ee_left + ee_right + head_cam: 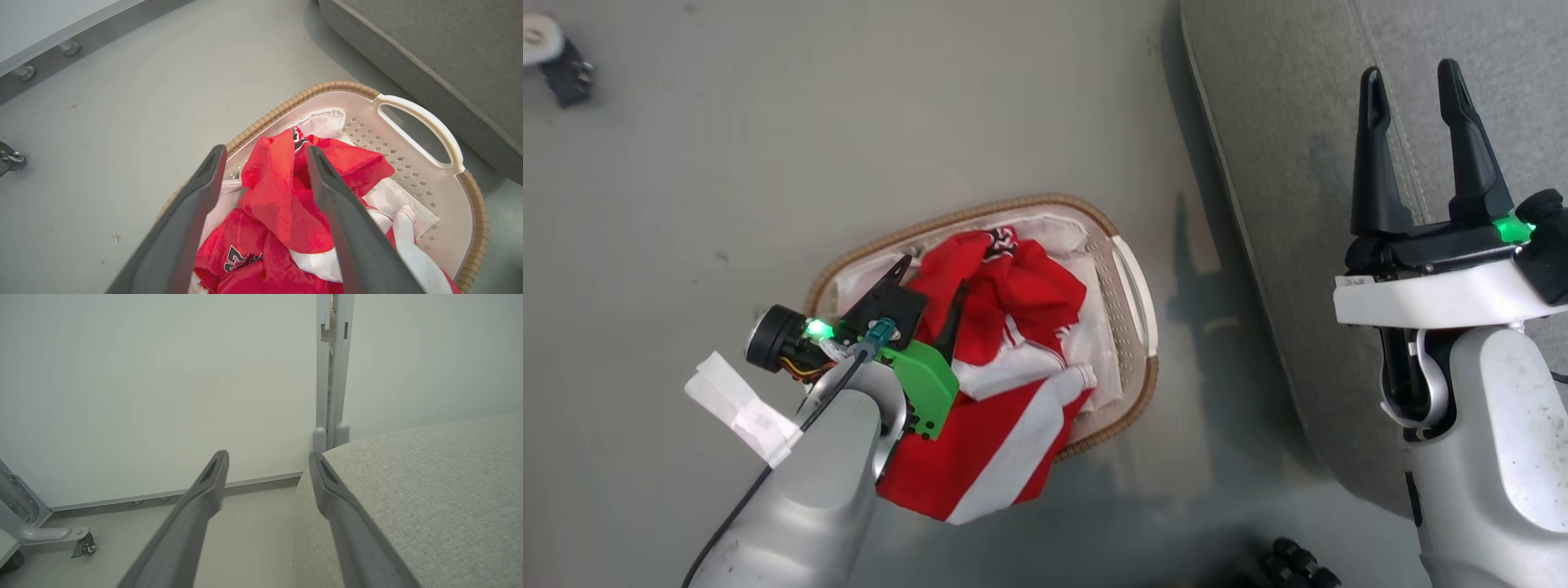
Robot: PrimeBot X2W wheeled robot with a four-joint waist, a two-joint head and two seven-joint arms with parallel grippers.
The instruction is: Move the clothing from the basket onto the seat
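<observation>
The red clothing (1021,294) lies piled in the basket (1134,286) on the floor (768,163), beside the seat (1298,122). The left hand (265,153) is spread wide around a red fold. The right hand (1411,77) hangs wide and empty over the seat.

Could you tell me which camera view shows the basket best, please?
The head view: it takes in the whole oval basket from above, though clothing and the left gripper cover part. The left wrist view shows its far end closer, with perforated side and one handle. The right wrist view faces the seat and a white panel.
</observation>
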